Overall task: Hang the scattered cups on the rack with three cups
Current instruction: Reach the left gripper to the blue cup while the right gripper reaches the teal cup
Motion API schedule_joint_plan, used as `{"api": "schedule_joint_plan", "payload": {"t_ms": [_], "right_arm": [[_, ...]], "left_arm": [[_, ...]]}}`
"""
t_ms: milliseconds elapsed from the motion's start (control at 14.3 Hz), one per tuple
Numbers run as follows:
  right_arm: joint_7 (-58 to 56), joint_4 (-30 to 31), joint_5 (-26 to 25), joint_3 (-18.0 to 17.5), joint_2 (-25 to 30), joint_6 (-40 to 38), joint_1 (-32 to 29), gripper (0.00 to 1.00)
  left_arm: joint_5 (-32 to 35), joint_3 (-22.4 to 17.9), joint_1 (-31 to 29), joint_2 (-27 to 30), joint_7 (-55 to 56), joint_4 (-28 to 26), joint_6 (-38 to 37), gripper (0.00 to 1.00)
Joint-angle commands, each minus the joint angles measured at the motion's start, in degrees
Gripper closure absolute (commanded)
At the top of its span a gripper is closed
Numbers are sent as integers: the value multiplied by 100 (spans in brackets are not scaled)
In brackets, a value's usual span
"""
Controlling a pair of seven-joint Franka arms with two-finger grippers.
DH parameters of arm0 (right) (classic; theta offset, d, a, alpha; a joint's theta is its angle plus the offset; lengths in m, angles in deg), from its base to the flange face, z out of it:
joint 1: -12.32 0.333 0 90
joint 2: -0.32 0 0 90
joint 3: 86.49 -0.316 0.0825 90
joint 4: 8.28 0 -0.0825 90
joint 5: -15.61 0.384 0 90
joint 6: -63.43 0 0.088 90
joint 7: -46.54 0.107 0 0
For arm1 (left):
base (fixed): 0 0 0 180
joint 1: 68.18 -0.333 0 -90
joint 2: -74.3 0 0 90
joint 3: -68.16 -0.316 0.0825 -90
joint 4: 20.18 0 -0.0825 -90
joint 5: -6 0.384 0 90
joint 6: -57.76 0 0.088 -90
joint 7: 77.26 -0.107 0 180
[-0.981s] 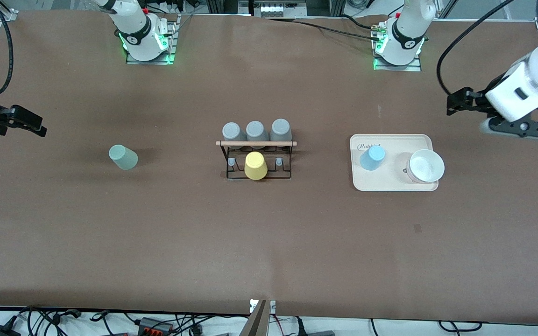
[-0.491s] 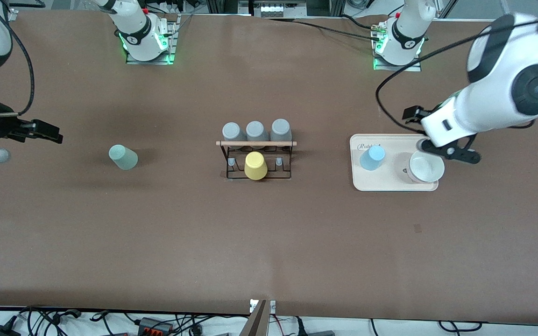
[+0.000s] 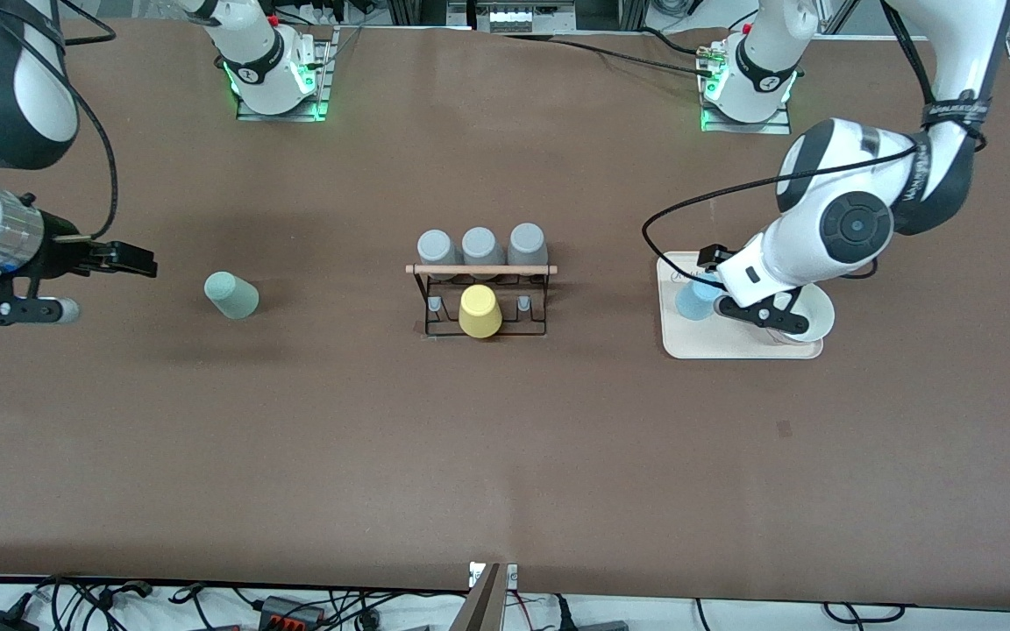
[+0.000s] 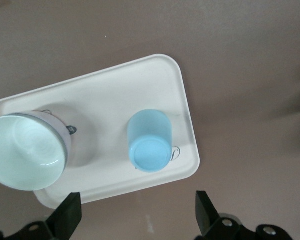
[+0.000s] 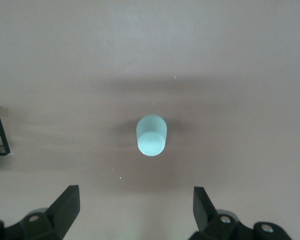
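Brown worktop [image 3: 505, 438]. Hovering spread: left claw [image 4: 135, 220] over blue cup [image 4: 149, 141] on tray [image 4: 182, 100], risking bowl [image 4: 25, 150]; right claw [image 5: 135, 212] near mint cup [image 5: 151, 135], risking toppling.

The mint green tumbler [image 3: 231, 295] stands mouth-down on the bare surface [image 3: 295, 438], toward the right arm's end, well apart from the rack [image 3: 480, 300]. The light blue tumbler [image 3: 694, 298] stands mouth-down on the cream tray [image 3: 733, 349], toward the left arm's end. The rack, black wire with a light wooden rod across its top, stands between them, its pegs carrying three grey tumblers [image 3: 480, 246] and a yellow tumbler [image 3: 480, 311].
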Motion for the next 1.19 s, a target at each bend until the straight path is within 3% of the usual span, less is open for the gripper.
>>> {"api": "schedule_joint_plan", "payload": {"t_ms": [0, 280, 701, 1121], "right_arm": [[210, 431, -84, -9, -37, 240, 61, 0], [236, 1633, -84, 0, -108, 1496, 44, 0], [307, 2697, -31, 9, -170, 2620, -44, 0], [307, 3051, -23, 9, -266, 3150, -106, 0]], "left_arm": [[32, 131, -36, 524, 97, -1251, 1204, 0], [32, 157, -1, 401, 106, -1701, 2033, 0], [32, 157, -19, -56, 97, -1799, 3027, 0], [233, 140, -27, -232, 18, -2167, 4028, 0]]}}
